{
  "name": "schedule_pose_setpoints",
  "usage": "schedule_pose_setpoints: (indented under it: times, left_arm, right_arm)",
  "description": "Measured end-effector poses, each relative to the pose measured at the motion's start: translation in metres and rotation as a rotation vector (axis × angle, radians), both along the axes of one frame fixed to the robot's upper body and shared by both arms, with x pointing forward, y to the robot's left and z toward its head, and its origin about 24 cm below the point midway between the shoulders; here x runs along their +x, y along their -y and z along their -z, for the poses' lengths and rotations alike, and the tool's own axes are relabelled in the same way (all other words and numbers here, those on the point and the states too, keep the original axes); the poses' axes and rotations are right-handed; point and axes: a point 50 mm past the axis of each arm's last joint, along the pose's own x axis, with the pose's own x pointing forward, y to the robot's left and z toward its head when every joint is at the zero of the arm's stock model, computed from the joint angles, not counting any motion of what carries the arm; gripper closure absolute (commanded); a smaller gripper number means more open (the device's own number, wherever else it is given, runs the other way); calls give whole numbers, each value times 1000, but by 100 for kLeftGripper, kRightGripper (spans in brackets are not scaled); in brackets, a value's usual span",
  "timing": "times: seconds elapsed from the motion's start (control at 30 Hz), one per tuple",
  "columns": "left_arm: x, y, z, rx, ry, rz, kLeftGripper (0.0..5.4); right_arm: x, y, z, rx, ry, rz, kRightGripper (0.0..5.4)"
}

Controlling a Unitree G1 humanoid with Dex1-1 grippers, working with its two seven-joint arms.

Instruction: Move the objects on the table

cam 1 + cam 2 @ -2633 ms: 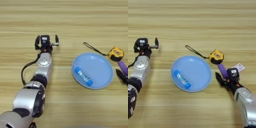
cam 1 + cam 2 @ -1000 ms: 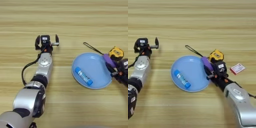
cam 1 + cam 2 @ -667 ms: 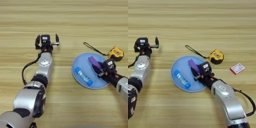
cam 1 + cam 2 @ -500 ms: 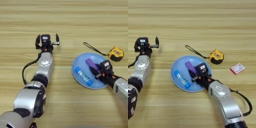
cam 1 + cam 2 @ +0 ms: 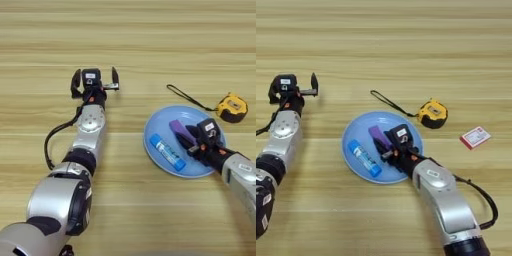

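My right gripper (image 5: 382,145) is opening to let go of the flat purple block (image 5: 377,134) low over the middle of a blue plate (image 5: 356,128); whether the block touches the plate is unclear. The yellow-and-black tape measure (image 5: 432,114) lies on the wooden table (image 5: 406,45) just right of the plate, its black strap (image 5: 387,101) trailing up-left. My left gripper (image 5: 95,81) hovers above the table far to the left, open and holding nothing.
A blue tube (image 5: 364,158) lies slanted in the left half of the plate. A small red-and-white box (image 5: 474,137) sits on the table right of the tape measure. My right forearm (image 5: 443,200) stretches from the lower right towards the plate.
My right gripper has carried the purple block leftward from beside the tape measure to over the plate's middle. The left arm has stayed still.
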Motion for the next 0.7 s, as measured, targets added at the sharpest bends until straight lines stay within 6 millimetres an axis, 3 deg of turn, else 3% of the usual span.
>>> schedule_pose_setpoints:
  times: [0.3, 0.7]
  left_arm:
    - [0, 0, 0, 0, 0, 0, 0]
    - [0, 0, -1, 0, 3, 0, 0]
  right_arm:
    - [1, 2, -12, 13, 68, 11, 188]
    - [6, 27, -27, 6, 171, 127, 70]
